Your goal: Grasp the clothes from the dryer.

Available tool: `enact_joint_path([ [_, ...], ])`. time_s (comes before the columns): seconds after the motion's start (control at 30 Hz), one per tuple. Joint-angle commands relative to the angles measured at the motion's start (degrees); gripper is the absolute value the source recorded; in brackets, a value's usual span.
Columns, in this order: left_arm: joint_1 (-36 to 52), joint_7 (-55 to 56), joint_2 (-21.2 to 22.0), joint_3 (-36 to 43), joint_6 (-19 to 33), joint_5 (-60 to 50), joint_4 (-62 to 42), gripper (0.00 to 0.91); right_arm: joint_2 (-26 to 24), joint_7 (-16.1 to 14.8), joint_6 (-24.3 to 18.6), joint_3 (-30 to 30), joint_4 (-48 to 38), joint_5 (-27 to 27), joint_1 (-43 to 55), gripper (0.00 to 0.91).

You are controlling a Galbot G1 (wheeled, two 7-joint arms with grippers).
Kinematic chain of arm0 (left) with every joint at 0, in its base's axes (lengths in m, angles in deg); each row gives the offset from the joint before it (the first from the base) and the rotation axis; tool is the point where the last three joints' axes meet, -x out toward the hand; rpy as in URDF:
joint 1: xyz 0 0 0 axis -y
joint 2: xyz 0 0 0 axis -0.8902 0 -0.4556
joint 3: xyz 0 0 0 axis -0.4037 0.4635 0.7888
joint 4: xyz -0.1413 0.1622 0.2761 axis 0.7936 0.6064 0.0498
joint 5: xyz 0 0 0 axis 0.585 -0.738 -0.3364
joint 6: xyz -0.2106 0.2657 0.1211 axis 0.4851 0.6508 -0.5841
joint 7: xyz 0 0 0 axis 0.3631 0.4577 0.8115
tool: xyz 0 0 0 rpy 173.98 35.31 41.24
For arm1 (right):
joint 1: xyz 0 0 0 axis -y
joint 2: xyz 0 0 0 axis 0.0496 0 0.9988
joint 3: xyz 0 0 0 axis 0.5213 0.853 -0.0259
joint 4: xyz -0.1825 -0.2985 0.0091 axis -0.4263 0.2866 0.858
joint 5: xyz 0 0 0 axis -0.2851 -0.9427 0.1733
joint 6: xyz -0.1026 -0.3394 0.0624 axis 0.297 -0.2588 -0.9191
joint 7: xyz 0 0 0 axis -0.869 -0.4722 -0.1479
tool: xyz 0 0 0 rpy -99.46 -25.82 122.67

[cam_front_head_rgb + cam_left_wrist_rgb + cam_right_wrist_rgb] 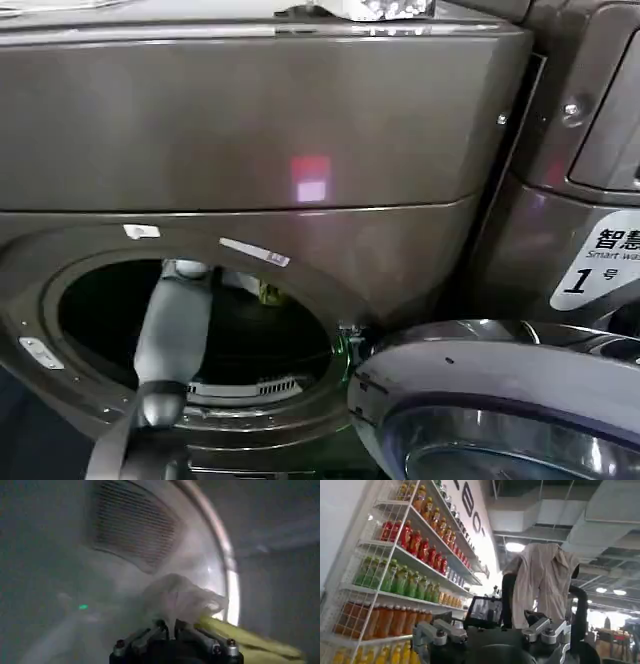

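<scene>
Head view: dryer (250,130) fills the frame, door (500,400) swung open lower right; left arm (172,330) reaches into the porthole.
Left wrist view: left gripper (172,629) pinches white and yellow-green clothes (180,597), frame center-bottom, vent grille (135,525) behind.
Right wrist view: right gripper (490,630) at the frame's bottom, fingers spread, bottle shelves (405,570) left.

Left arm (172,330) reached in through dryer (250,130) porthole; clothes (182,599) lay inside drum before left gripper (172,630); open door (500,400) stood right of porthole
</scene>
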Motion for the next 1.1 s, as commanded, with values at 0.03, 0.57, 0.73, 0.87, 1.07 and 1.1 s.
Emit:
enact_joint_path([
  [0.03, -4.5, 21.7, 3.3, 0.2, -9.5, 14.7, 10.1, 0.0, -0.1, 0.5, -0.7, 0.4, 0.1, 0.1, 0.1, 0.907],
  [0.57, -4.4, 23.5, 4.5, 0.0, -11.5, 15.7, 9.8, 0.0, -0.1, 0.5, -0.9, 0.2, -0.5, 0.0, 0.2, 0.907],
  [0.73, -4.4, 23.2, 4.4, 0.0, -11.7, 15.7, 9.8, 0.0, 0.0, 0.9, -0.2, 0.0, -0.1, 0.0, 0.3, 0.907],
  [0.87, -4.5, 22.8, 4.3, 0.1, -11.9, 15.6, 9.9, 0.0, -0.1, 1.4, 4.0, -1.5, 1.6, 2.8, 0.4, 0.907],
  [1.07, -4.7, 22.0, 4.2, 0.1, -12.0, 15.6, 10.0, 0.0, -0.5, 2.4, 5.7, -2.1, 1.8, 2.8, 0.5, 0.907],
  [1.1, -4.7, 21.9, 4.2, 0.1, -12.0, 15.7, 10.1, 0.0, -0.5, 2.5, 5.8, -2.3, 1.8, 2.8, 0.4, 0.907],
])
